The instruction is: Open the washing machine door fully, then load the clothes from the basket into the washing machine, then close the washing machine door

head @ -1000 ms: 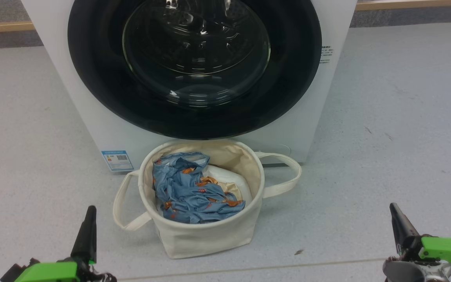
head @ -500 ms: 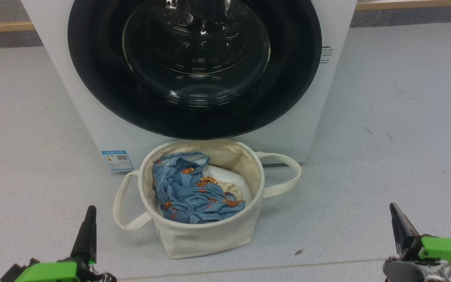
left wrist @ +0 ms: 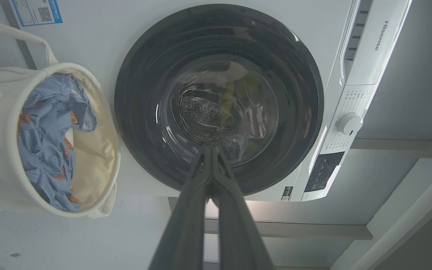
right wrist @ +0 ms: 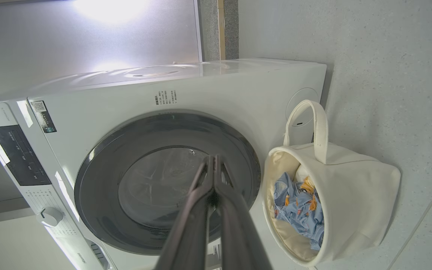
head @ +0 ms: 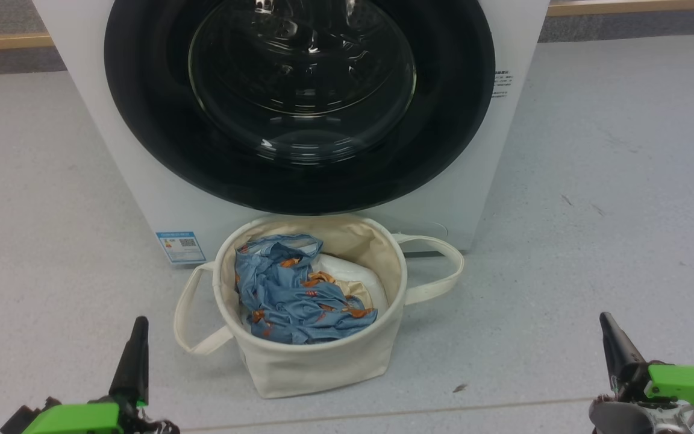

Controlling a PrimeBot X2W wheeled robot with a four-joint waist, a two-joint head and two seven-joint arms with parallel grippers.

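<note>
Left end effector (head: 139, 325): fingers pressed together, empty, well above the floor (head: 52, 241). Ahead and to its right: basket (head: 317, 367), upright on the floor, close against the washing machine (head: 142, 199) front; contact not discernible. Clothes (head: 287, 295) inside the basket, denim-blue with orange prints on top. Beyond the basket: washing machine door (head: 299, 181), flush against the machine, not opened. Right end effector (head: 607, 322): fingers likewise together, empty; basket ahead to its left, well apart.

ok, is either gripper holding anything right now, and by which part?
Nothing held: the left gripper and right gripper are both shut empty, fingers pressed together, apart from the round cream canvas basket and the glossy black round washing machine door.
</note>
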